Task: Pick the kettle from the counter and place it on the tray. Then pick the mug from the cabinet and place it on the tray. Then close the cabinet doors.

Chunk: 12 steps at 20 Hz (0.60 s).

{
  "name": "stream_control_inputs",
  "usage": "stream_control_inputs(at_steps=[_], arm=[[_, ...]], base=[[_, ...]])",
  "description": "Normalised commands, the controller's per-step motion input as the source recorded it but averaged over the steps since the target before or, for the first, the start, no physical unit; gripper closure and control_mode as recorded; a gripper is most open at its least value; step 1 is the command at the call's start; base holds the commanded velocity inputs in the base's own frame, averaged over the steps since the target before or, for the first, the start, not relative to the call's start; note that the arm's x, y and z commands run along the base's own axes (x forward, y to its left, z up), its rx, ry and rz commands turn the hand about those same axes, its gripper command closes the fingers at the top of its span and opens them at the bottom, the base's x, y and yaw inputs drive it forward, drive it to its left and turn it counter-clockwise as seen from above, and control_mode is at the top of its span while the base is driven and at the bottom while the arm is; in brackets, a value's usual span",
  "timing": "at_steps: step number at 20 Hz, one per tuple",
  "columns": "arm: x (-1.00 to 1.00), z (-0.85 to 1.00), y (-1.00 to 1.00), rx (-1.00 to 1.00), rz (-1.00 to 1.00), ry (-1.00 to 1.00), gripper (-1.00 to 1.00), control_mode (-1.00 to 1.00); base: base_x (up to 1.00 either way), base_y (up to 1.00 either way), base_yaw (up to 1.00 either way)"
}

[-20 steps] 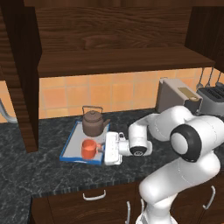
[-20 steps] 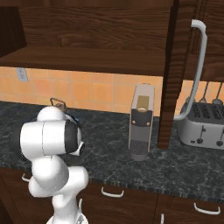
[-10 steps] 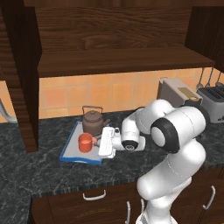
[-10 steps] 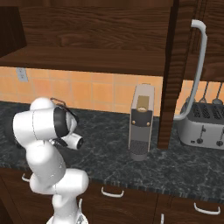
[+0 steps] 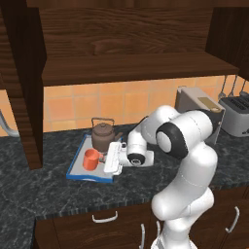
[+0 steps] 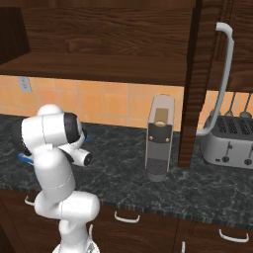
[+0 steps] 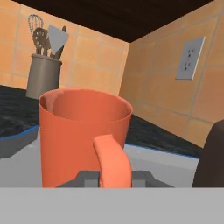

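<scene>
- Where the left base view begins at its left edge, an open cabinet door (image 5: 22, 82) hangs as a dark wood panel down over the counter (image 5: 44, 185), with the cabinet (image 5: 131, 48) shelf running rightward from it.
- On the counter below the shelf lies the tray (image 5: 78, 168), blue-rimmed with a pale base.
- Upright on the tray stands the mug (image 5: 90, 159), orange-red, at the tray's near side; in the hand view the mug (image 7: 83, 133) sits close up with its loop handle toward the camera.
- Just behind the mug, also on the tray, stands the kettle (image 5: 103, 136), brown, its wire handle arched up; they are close, but contact cannot be told.
- Right beside the mug is the gripper (image 5: 104, 158), lying level over the tray's right part; its jaws are drawn in narrow on the mug's handle, the dark tips flanking the handle's base in the hand view.
- Farther right, the white arm (image 5: 185, 146) bends back from the gripper.
- Behind the arm stands a coffee machine (image 5: 197, 104), and at the right edge a toaster (image 5: 236, 114).
- In the right base view the other cabinet door (image 6: 197, 84) stands open with its silver handle (image 6: 220, 79) facing out, between the coffee machine (image 6: 159, 136) and the toaster (image 6: 232, 141).
- In the hand view a grey utensil holder (image 7: 43, 76) stands on the counter beyond the mug, and a wall outlet (image 7: 189, 57) is on the tiles.
</scene>
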Motion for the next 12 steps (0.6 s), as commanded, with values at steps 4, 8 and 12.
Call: stream_control_inputs(at_steps=[4, 8, 12], arm=[[-0.06, -0.09, 0.01, 0.00, 0.00, -0.01, 1.00, -1.00], [-0.33, 0.00, 0.01, 0.00, 0.00, 0.00, -1.00, -1.00], [-0.19, 0.06, 0.00, 0.00, 0.00, 0.00, -1.00, -1.00]], base=[[0.00, 0.00, 0.00], [0.00, 0.00, 0.00], [0.00, 0.00, 0.00]])
